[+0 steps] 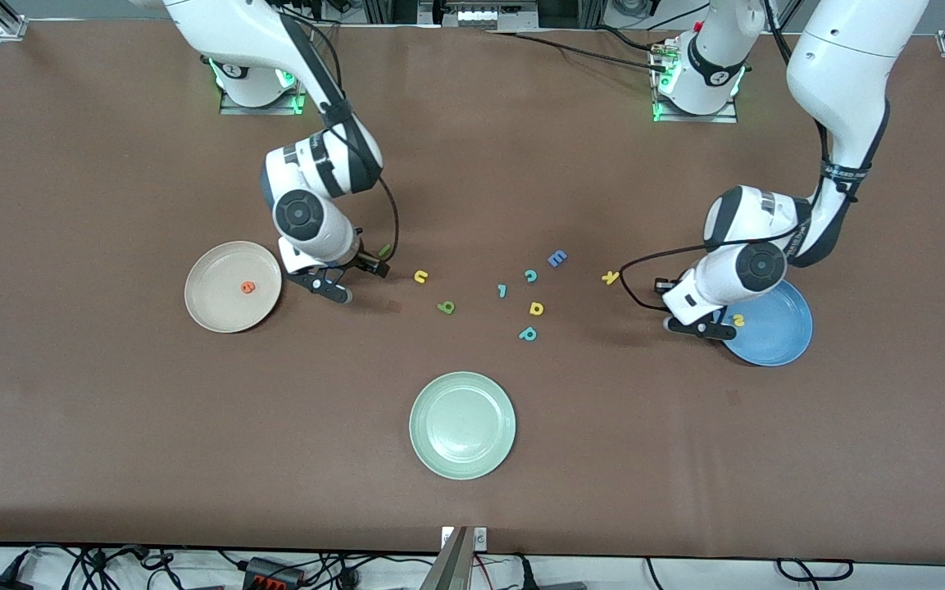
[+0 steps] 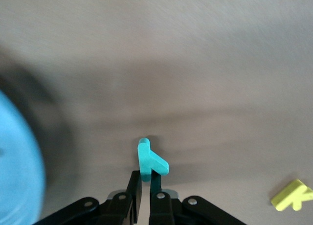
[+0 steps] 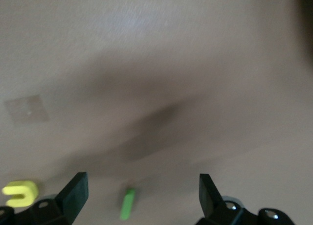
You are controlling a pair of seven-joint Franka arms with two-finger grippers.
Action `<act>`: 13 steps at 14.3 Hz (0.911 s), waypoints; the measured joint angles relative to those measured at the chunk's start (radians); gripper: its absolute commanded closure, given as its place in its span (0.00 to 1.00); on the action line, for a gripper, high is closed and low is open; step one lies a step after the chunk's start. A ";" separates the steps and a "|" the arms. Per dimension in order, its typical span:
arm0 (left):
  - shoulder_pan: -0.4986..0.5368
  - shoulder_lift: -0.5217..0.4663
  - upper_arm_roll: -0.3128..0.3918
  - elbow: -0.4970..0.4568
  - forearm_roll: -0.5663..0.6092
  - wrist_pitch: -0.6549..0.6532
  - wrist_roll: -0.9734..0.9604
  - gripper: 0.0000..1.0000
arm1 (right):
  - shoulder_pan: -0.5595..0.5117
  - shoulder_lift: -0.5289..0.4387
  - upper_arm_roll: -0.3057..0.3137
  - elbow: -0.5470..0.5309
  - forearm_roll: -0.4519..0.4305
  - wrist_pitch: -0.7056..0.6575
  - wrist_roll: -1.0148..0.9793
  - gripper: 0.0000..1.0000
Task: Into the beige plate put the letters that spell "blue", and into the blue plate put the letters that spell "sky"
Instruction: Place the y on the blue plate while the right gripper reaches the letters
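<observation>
My left gripper (image 1: 697, 326) (image 2: 145, 178) is shut on the teal "y" (image 2: 150, 159), low over the table next to the blue plate (image 1: 777, 329) (image 2: 14, 176). A yellow "s" (image 1: 738, 320) lies in that plate. The yellow "k" (image 1: 611, 278) (image 2: 292, 195) lies on the table nearby. My right gripper (image 1: 353, 280) (image 3: 142, 181) is open beside the beige plate (image 1: 222, 301), which holds the orange "e" (image 1: 248, 287). The green "l" (image 1: 385, 250) (image 3: 128, 204) lies on the table below the gap between its fingers. The yellow "u" (image 1: 420, 277) (image 3: 19, 193) and the green "b" (image 1: 446, 307) lie close by.
Mid-table lie a blue "E" (image 1: 556, 259), a teal "c" (image 1: 531, 275), a small teal hooked letter (image 1: 502, 289), a yellow rounded letter (image 1: 536, 308) and a teal "p" (image 1: 528, 333). A pale green plate (image 1: 462, 424) sits nearer the front camera.
</observation>
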 measured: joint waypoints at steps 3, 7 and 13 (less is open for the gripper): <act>0.010 -0.006 0.000 0.119 0.000 -0.197 0.002 0.87 | 0.030 0.004 0.000 -0.001 0.002 0.015 0.090 0.06; 0.059 -0.012 0.004 0.272 0.002 -0.367 0.097 0.87 | 0.044 0.041 0.000 -0.003 0.068 0.060 0.109 0.17; 0.165 0.025 0.007 0.275 0.126 -0.369 0.176 0.66 | 0.075 0.049 0.000 -0.004 0.070 0.064 0.126 0.42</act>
